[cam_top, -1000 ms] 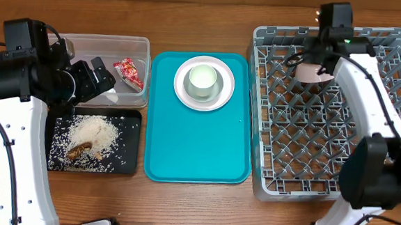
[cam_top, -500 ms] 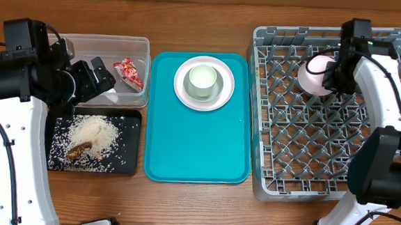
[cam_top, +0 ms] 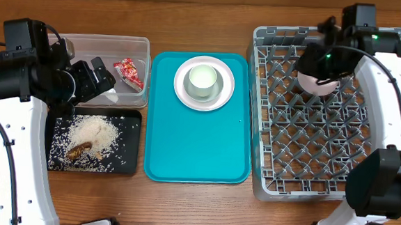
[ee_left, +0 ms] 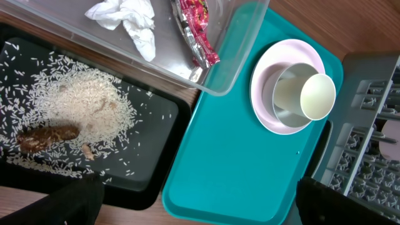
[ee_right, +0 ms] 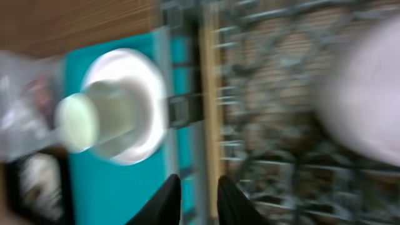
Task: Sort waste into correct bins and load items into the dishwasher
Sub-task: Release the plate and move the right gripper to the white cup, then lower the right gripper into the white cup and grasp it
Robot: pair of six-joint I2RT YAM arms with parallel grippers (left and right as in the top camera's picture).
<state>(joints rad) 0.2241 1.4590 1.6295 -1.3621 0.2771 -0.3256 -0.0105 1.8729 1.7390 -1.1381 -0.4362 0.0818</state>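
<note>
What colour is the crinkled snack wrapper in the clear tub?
The wrapper is red; the left wrist view shows it best.

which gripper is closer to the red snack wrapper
Left. The left gripper sits close beside the red wrapper over the clear tub; the right gripper is far off over the grey rack.

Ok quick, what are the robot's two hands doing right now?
Left gripper: open, holding nothing.
Right gripper: holding nothing; cannot tell if opening or closing, too blurry; pale pink bowl close beside it.

Desk [cam_top: 206, 22]: was brown wood-grain, level | Teal tray [cam_top: 199, 140]: rectangular, rounded corners, raised rim; lay flat at mid-desk, long side running front to back
</note>
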